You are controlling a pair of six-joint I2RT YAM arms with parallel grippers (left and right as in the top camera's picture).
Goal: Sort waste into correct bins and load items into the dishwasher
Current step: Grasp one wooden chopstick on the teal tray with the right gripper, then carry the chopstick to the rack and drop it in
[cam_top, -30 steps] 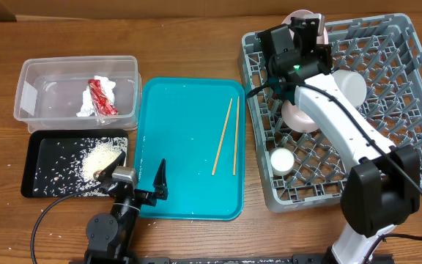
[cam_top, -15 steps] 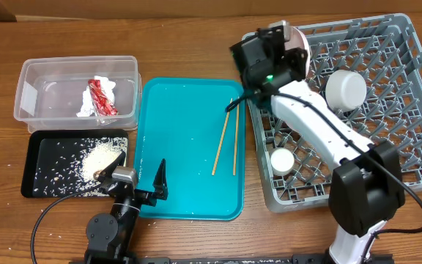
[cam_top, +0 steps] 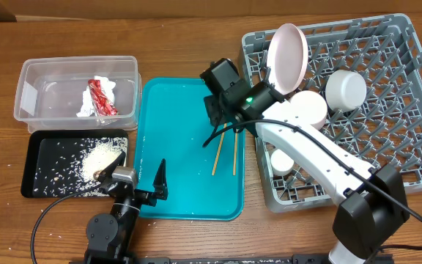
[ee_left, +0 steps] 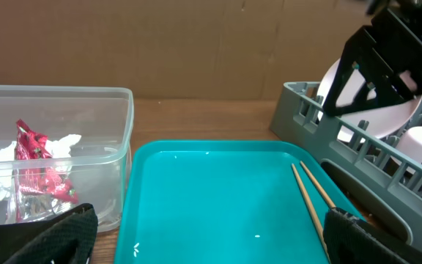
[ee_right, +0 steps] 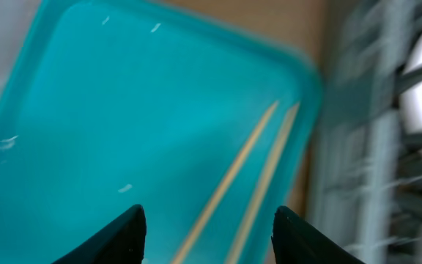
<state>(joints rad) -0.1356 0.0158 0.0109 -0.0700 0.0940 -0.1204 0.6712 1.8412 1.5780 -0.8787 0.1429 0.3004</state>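
Two wooden chopsticks [cam_top: 217, 155] [ee_right: 240, 169] lie side by side on the right part of the teal tray [cam_top: 182, 176]. My right gripper [cam_top: 217, 129] [ee_right: 209, 238] hovers open and empty over their far ends. A pale pink plate [cam_top: 287, 56] [ee_left: 341, 85] stands on edge in the grey dish rack [cam_top: 409, 110], with two white bowls [cam_top: 308, 108] and a small cup [cam_top: 279, 160] beside it. The red-and-silver wrapper [cam_top: 101, 96] [ee_left: 41, 163] lies in the clear tub [cam_top: 50, 70]. Rice [cam_top: 101, 156] covers the right part of the black tray [cam_top: 46, 158]. My left gripper [cam_top: 136, 180] [ee_left: 211, 246] rests open at the teal tray's near left corner.
The right arm [cam_top: 313, 158] stretches across the rack's left edge and partly covers the cup. A few stray rice grains [ee_left: 257, 236] dot the teal tray. The rack wall [ee_left: 306, 117] rises right of the chopsticks [ee_left: 310, 199]. Bare wooden table [cam_top: 182, 44] lies behind the tray.
The right arm swung left from the rack's back corner to over the teal tray and its jaws opened. The plate now stands in the rack. The left arm stayed still.
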